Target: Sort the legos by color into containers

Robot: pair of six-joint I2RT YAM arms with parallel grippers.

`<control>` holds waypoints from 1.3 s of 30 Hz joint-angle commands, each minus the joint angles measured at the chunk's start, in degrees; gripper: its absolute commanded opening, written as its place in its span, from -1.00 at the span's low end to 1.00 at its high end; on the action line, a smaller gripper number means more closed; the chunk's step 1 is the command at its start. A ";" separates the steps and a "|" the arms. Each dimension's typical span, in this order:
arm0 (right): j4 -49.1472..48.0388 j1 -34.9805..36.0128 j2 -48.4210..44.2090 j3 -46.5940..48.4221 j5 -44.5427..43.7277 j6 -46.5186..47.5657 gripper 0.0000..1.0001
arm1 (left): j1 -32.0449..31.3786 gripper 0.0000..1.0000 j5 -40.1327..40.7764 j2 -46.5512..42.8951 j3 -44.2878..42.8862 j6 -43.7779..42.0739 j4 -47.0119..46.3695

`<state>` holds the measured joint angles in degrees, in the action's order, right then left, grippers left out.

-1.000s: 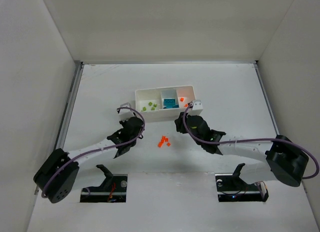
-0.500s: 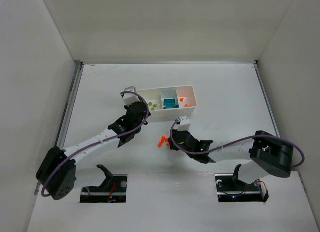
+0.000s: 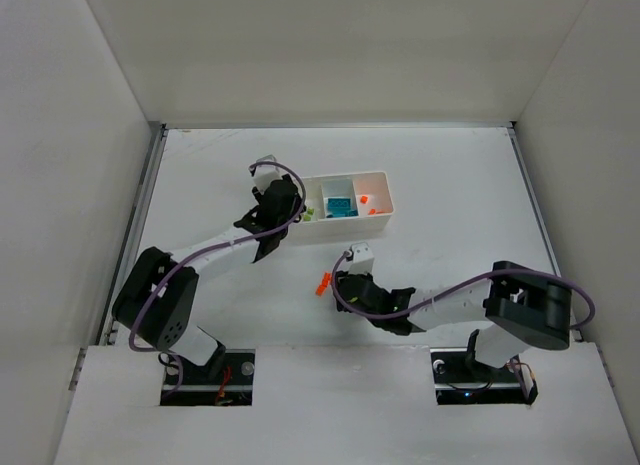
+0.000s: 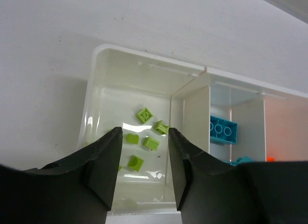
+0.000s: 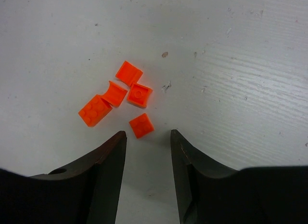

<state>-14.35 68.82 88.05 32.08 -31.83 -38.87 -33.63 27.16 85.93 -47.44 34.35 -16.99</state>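
Noted tray (image 3: 345, 177) upper centre of top view: glossy white plastic, rectangular, rounded corners, two thin inner walls. Counted about six lime green bricks (image 4: 144, 115) in its left compartment, flat squarish pieces, some tilted; count unsure, part of the floor hidden. Saw teal bricks (image 4: 223, 129), studded and larger, in the middle compartment, and orange-red pieces (image 3: 366, 198) in the right one.

Found left gripper (image 4: 143, 135) with jaws parted and nothing between them, poised over the left compartment near its lower wall. Found right gripper (image 5: 147, 137) likewise spread and empty, above five loose orange-red bricks (image 5: 139, 95) on the matt, faintly scratched white table (image 5: 240, 65). Bricks bunched, some touching, the nearest just above the gap between the jaws in the wrist view. Cluster at centre of top view, well apart from the tray's lower edge.

Against half a second back: left gripper moved up-frame from beside the tray's lower-left corner to over it; right gripper drawn slightly left, closer onto the cluster
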 commanded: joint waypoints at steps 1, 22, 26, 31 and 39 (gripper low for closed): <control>2.30 1.01 1.33 1.85 -3.23 0.02 -0.04 | 0.27 -0.13 -1.67 -1.20 -2.13 -0.69 -2.34; 6.88 2.15 4.93 8.44 -1.31 11.89 -0.12 | -4.38 -0.12 -2.11 -21.42 16.41 0.63 1.26; 6.97 2.15 6.69 9.32 -0.16 12.59 -0.17 | -5.09 -0.13 -2.81 -23.61 18.34 1.07 1.44; 7.05 2.15 7.66 9.50 1.60 12.07 -0.26 | -5.44 -0.13 -3.25 -27.83 21.07 1.25 3.37; 7.05 1.89 5.73 7.83 2.65 9.52 -0.45 | -4.82 -0.10 -4.13 -34.86 25.11 0.90 7.94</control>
<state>-8.23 70.22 94.19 40.56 -31.55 -28.29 -38.81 23.83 53.32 -23.59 35.20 -10.81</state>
